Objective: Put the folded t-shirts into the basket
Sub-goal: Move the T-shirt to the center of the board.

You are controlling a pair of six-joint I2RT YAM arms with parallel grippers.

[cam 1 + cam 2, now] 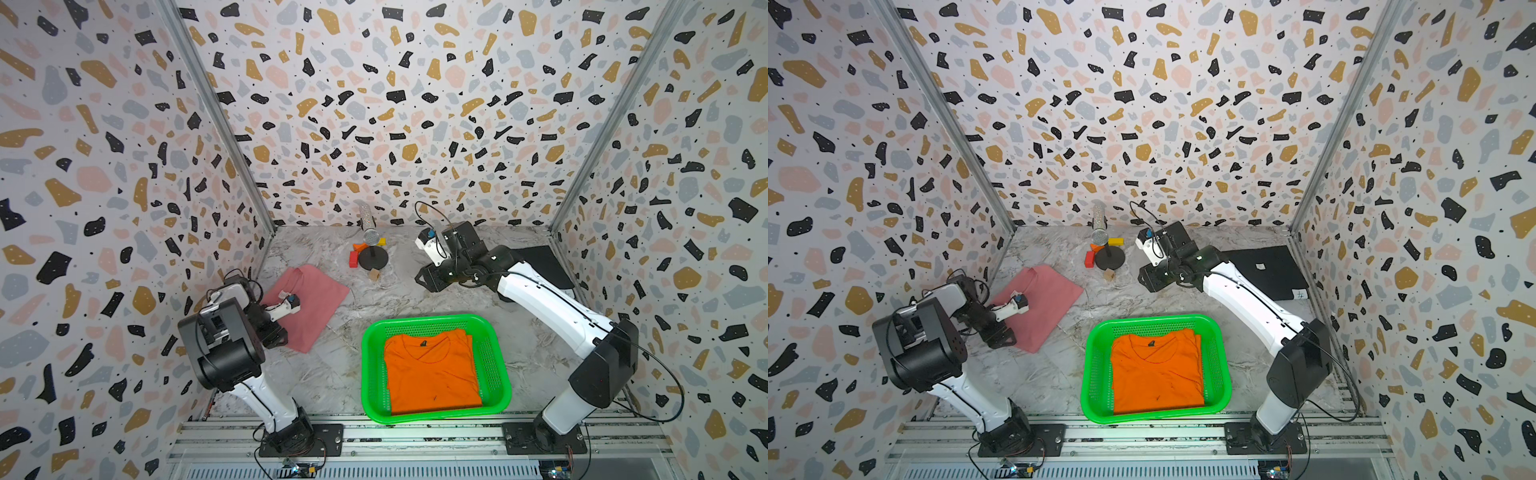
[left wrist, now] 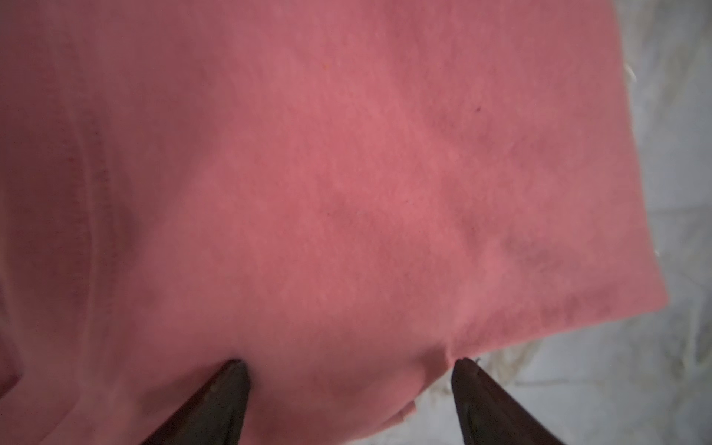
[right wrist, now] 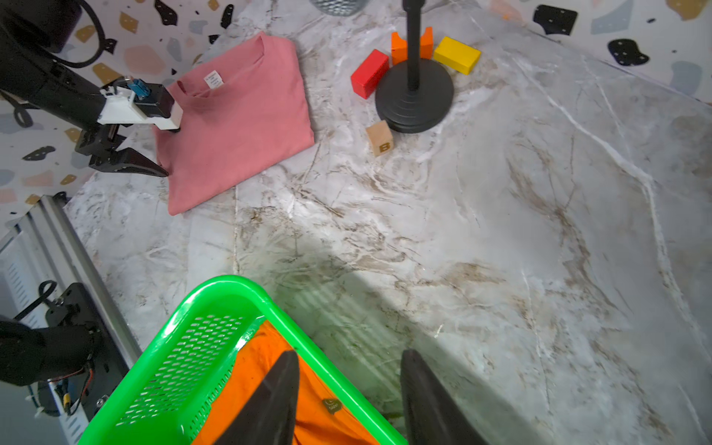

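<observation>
Orange t-shirt (image 1: pixel 432 370) is placed in basket (image 1: pixel 494 365); pink t-shirt (image 1: pixel 316 303), black t-shirt (image 1: pixel 1279 274) are left on bench (image 1: pixel 395 299). Left gripper (image 2: pixel 348 366), right gripper (image 3: pixel 348 358): fingers spread, nothing gripped.

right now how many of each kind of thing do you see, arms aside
shirts: 3: pink shirt, orange shirt, black shirt
basket: 1
blocks: 4: red block, orange block, yellow block, wooden block
mic stand: 1
total: 9
</observation>
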